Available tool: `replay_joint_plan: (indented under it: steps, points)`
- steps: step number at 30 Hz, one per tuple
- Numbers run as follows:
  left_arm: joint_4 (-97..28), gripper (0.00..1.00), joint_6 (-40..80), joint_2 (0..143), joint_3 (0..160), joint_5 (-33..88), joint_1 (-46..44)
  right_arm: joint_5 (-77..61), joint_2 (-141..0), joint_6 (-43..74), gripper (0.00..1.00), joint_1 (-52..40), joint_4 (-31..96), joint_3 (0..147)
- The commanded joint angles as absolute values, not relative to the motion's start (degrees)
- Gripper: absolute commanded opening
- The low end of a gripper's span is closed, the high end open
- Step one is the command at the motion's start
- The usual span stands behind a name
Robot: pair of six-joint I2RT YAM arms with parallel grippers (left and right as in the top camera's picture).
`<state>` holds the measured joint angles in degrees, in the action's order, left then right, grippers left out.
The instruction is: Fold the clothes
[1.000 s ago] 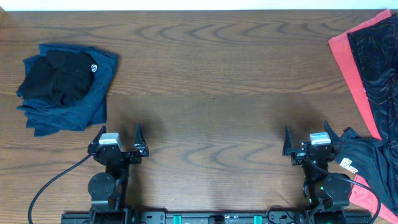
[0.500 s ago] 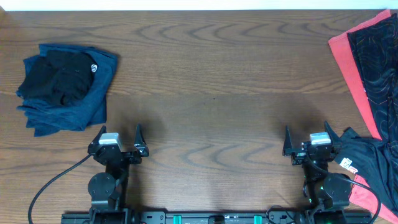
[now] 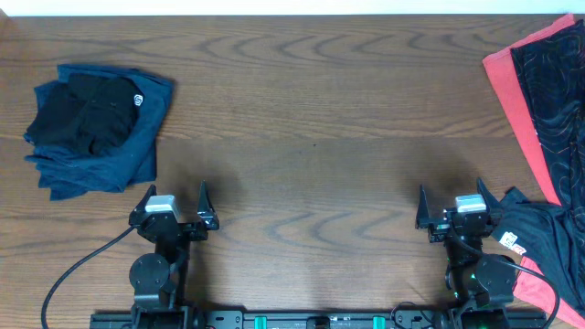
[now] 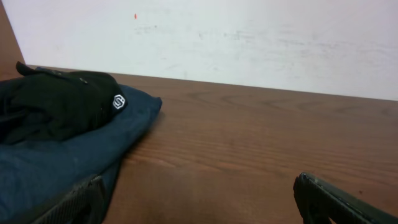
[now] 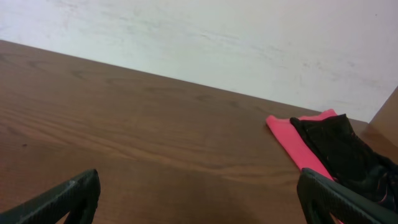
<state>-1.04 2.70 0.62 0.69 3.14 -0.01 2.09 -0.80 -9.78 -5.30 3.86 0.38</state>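
L gripper [image 3: 175, 196] & R gripper [image 3: 451, 194]: jaws wide apart, nothing held, raised at the table [image 3: 311, 110] front. Navy/black pile [image 3: 91, 128] lies far left. Red shirt [image 3: 507, 91] + black shirt [image 3: 558, 91] lie at the right edge, near R gripper.

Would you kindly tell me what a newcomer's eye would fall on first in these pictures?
Clothing at both ends of the brown table stands out: at the far left a navy garment with a black garment bunched on top, at the right edge a red garment under a black shirt with thin pale lines. The left gripper and right gripper stand open and empty near the front edge.
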Motion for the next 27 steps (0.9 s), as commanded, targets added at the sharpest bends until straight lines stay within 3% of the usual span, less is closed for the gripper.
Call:
replay_joint_plan:
  steps: [1,27]
  points:
    - [-3.55,0.98,1.72,0.08,0.21,2.72,0.19,1.89,-0.64,-10.17,0.99,-5.74,4.08,0.32]
    - [-1.37,0.98,0.64,0.23,0.23,0.43,0.23,1.67,-0.64,-11.22,0.99,-5.74,4.08,0.32]
